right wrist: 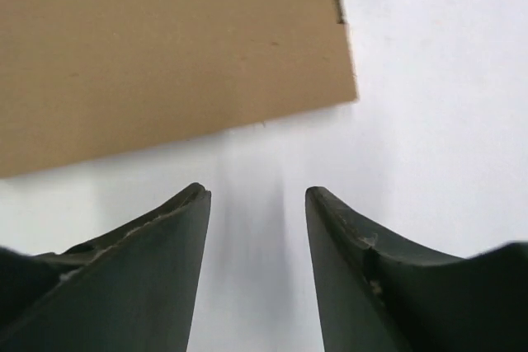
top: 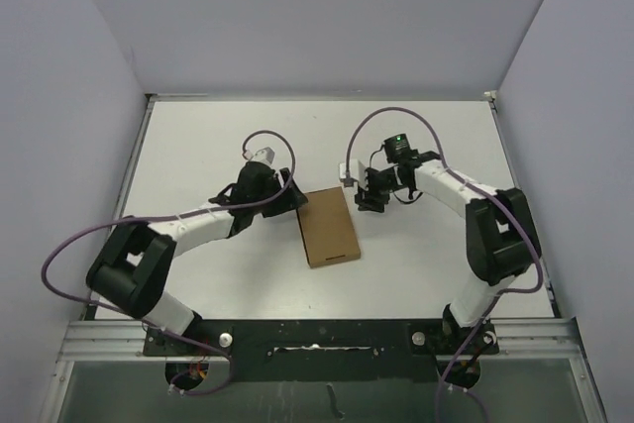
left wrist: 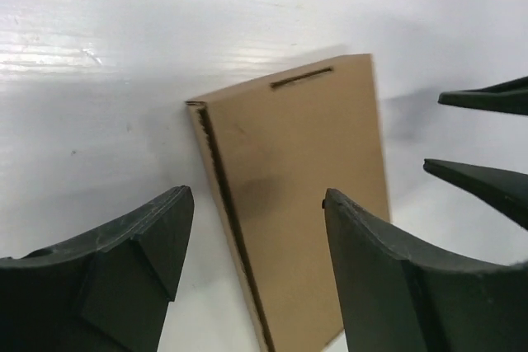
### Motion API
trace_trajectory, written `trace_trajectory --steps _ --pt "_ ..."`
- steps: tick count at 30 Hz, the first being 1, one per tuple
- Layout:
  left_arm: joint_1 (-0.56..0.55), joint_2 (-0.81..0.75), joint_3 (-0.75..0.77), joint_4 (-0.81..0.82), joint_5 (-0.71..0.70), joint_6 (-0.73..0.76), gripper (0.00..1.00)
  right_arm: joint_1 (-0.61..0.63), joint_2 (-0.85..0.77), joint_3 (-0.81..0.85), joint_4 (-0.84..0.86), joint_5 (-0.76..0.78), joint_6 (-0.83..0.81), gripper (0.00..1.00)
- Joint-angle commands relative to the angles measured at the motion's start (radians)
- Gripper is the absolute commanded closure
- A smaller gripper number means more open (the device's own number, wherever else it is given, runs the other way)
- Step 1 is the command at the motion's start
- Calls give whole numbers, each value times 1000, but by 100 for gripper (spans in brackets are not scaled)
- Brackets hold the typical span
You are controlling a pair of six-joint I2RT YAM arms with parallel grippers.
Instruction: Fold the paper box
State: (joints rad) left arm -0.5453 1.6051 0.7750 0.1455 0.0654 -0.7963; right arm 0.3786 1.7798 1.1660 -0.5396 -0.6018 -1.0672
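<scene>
Down at the bottom of the top view, one metal rail (top: 317, 339) carries two bases, and two arms bend up-frame from it: the left arm (top: 149, 255) and the right arm (top: 495, 235), each trailing one purple cable (top: 69, 255). Dead centre there's exactly one paper box (top: 327, 228), plain brown, lying flat and closed on the white table (top: 198, 146), long side running up-frame with a slight tilt. It's shut, so nothing of its inside shows. The left gripper (left wrist: 256, 199) sits right by the box's upper-left corner; no telling if it actually touches. Its jaws are spread and grasp nothing, and in its wrist view the box lies beyond the fingers, mid-frame, with one thin slot (left wrist: 301, 77) near the far edge. The right gripper (right wrist: 256, 193) hangs near the box's upper-right corner, clearly apart from it, jaws also spread with only bare table between them; the box fills the upper left of its wrist view. Its two fingertips (left wrist: 478, 98) poke in at the right edge of the left wrist view. Farthest back, grey walls (top: 317, 17) box the table in.
</scene>
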Motion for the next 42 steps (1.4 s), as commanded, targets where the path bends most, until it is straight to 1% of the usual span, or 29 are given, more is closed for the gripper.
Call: trace_trajectory --steps 1,2,4,5,6,7,8,10,11,12,14,15,17,22,28,34,37,42 --pt "-7 -265 -31 -68 -27 100 31 -83 -191 -29 21 -187 215 45" --pt "-9 -302 -55 -65 -30 115 26 -98 -203 -31 10 -244 286 42" --pt "-11 -370 -117 -25 -23 128 16 -140 -206 -47 28 -423 455 34" --pt "-9 -396 -160 11 -4 124 11 -168 -190 -62 64 -556 559 31" --pt "-9 -423 -221 64 3 112 5 -192 -173 -83 132 -629 691 30" --pt "-9 -445 -278 124 4 83 2 -210 -148 -103 194 -666 795 30" --pt "-7 -464 -338 204 5 43 2 -219 -124 -115 235 -675 864 29" --pt "-7 -479 -438 386 12 -14 2 -220 -64 -100 243 -635 927 28" --pt "-8 -474 -460 447 23 -21 2 -218 -32 -82 213 -622 934 28" --pt "-10 -466 -455 449 33 -17 2 -214 0 -65 182 -605 936 28" --pt "-14 -455 -416 352 42 -1 2 -209 56 -37 133 -580 936 28" --pt "-16 -448 -406 336 44 -3 2 -205 80 -25 112 -571 935 28" --pt "-18 -433 -415 369 47 -18 3 -194 114 -2 77 -532 928 29" --pt "-22 -379 -421 404 55 -37 4 -157 170 36 28 -514 926 32" --pt "-29 -338 -415 427 69 -49 5 -152 230 67 -12 -473 940 45" --pt "-34 -330 -415 423 66 -50 5 -148 271 82 -27 -458 943 50" --pt "-34 -325 -416 423 65 -50 5 -152 288 89 -35 -462 942 55" --pt "-34 -323 -418 424 65 -52 5 -167 306 96 -45 -472 940 66"
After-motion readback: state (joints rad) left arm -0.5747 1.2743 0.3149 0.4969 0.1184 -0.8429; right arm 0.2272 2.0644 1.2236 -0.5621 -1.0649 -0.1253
